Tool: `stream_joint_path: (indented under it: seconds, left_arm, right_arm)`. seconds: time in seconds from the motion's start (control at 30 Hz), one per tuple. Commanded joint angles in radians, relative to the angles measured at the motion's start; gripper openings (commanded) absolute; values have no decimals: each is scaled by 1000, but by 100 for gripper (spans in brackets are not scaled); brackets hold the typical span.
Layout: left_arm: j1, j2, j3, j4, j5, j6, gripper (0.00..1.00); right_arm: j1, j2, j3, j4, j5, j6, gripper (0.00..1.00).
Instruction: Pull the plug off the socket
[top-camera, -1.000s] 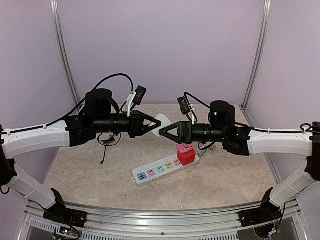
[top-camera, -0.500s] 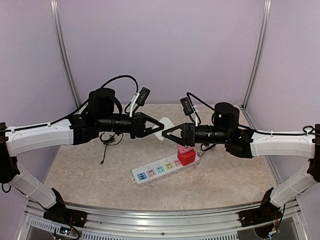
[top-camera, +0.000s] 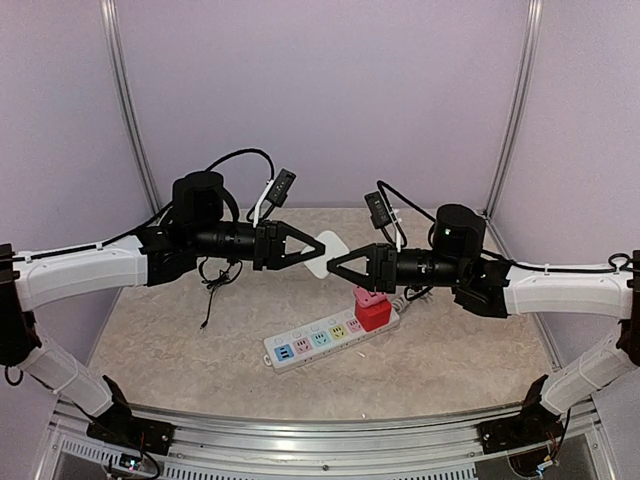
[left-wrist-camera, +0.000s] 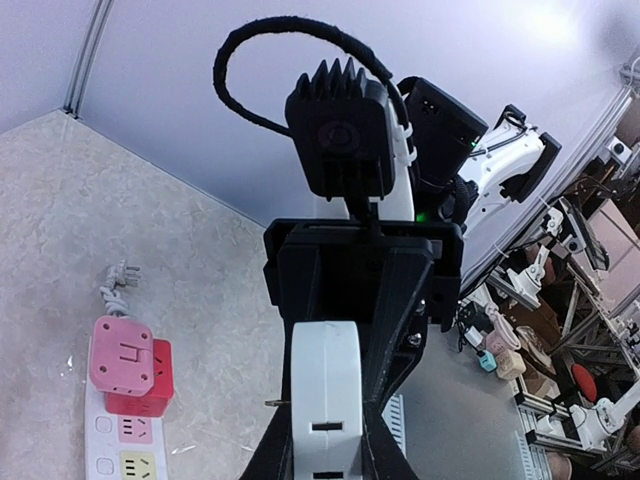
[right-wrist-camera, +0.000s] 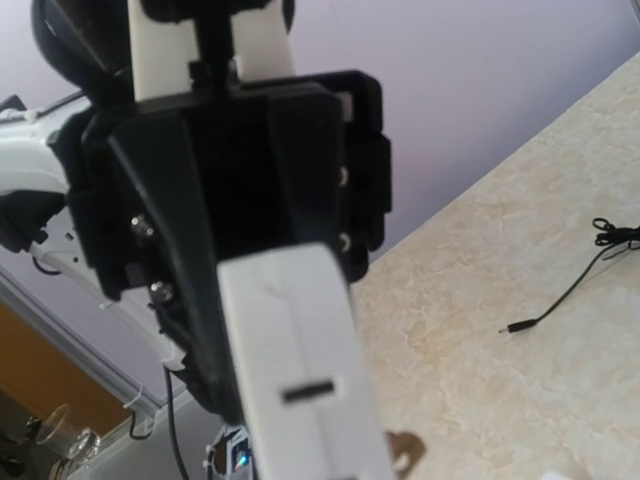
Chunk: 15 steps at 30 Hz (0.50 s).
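Briefly: nothing on the counter (top-camera: 150, 340) shifted in the last second; the change is all in the air. Left arm (top-camera: 80, 275) pushed rightward and right arm (top-camera: 560, 290) gave a little ground toward the right edge, so their meeting point drifted right, still high over the counter's middle. Socket (top-camera: 310, 345) lies diagonal between the middle and the near edge, with its far end aimed at the right edge. Red-and-pink plug (top-camera: 372, 308) is still seated on that end outlet. Right claw (top-camera: 331, 264) went from part-open to narrow and now looks pinched on the white piece (left-wrist-camera: 325, 390). Left claw (top-camera: 322, 246) stayed clamped on the piece's other end throughout. So both claws are tied up on one part, well apart from the strip. My read: the white piece is a plug, already off the socket. One claw has to release.
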Motion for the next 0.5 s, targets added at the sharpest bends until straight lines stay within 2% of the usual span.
stream_joint_path:
  seconds: [0.0,0.2,0.47]
  left_arm:
    - [6,42,12,-43,18,-7,0]
    - [5,61,35,-82,21,7,0]
    - [25,29,15,-80,8,12,12]
  right_arm:
    - [1,-40,-2,90,-47,-8,22]
    - [1,-41,-3,89,-42,-5,13]
    - [1,-50,-12,84,-14,4,2]
